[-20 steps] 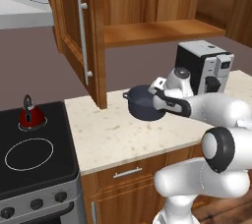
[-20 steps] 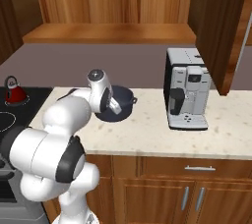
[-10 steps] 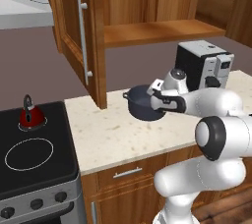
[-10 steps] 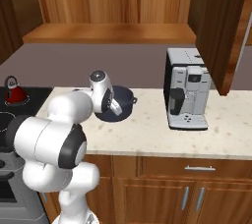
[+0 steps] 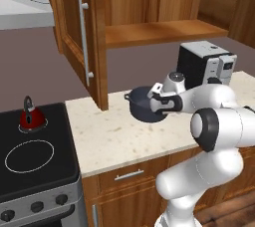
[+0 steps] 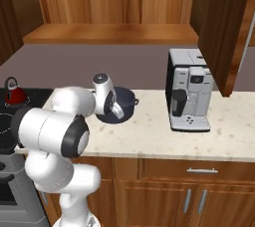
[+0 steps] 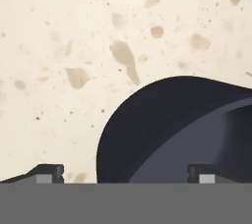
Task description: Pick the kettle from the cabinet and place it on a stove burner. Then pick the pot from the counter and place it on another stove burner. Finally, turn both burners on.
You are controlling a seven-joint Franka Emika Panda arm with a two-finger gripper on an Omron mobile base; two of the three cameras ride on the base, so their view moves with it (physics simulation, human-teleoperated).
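Note:
The dark blue-grey pot point(image 5: 142, 104) stands on the beige counter point(image 5: 114, 141), to the right of the open cabinet door point(image 5: 79, 37). My gripper point(image 5: 156, 106) hangs open at the pot's near right rim. In the hand view the gripper point(image 7: 125, 173) straddles the pot point(image 7: 172, 129) wall: one fingertip point(image 7: 47, 171) is over the counter point(image 7: 74, 46), the other over the pot's inside. The red kettle point(image 5: 31, 116) sits on the small back stove burner point(image 5: 20, 129), and the large burner circle point(image 5: 30, 155) in front of it is bare. From the right, the pot point(image 6: 125, 102) shows behind the gripper point(image 6: 117, 111).
A black and silver coffee machine point(image 5: 205, 64) stands on the counter right of the pot, seen also as the coffee machine point(image 6: 188, 91). The cabinet point(image 5: 159, 32) shelf hangs above the pot. Black knobs point(image 5: 36, 206) line the stove front. A grey hood point(image 5: 22, 9) juts out at the upper left.
The hand has edged slightly down and left toward the pot while the elbow rose. The jaws stayed open, and the pot and kettle have not moved.

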